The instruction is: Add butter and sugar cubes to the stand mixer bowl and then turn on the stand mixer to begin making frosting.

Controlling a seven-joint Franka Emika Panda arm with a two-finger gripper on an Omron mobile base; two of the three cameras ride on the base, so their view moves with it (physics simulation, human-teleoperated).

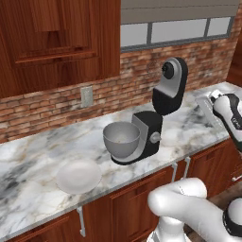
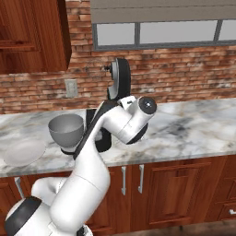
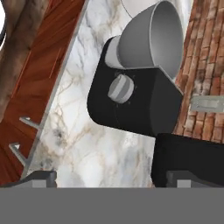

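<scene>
The black stand mixer stands on the marble counter with its head tilted up and back. The grey stand mixer bowl sits on its base, to the left. In the hand view, my gripper is open, its fingertips spread wide with nothing between them. It hovers off the mixer's knob side, facing the round grey side knob and the bowl from some distance. The butter and the sugar cubes are out of view. My arm's elbow covers part of the mixer in the right base view.
A flat white plate lies on the counter, left of and in front of the bowl. A wall outlet sits in the brick backsplash. Wooden cabinets with metal handles run below the counter edge.
</scene>
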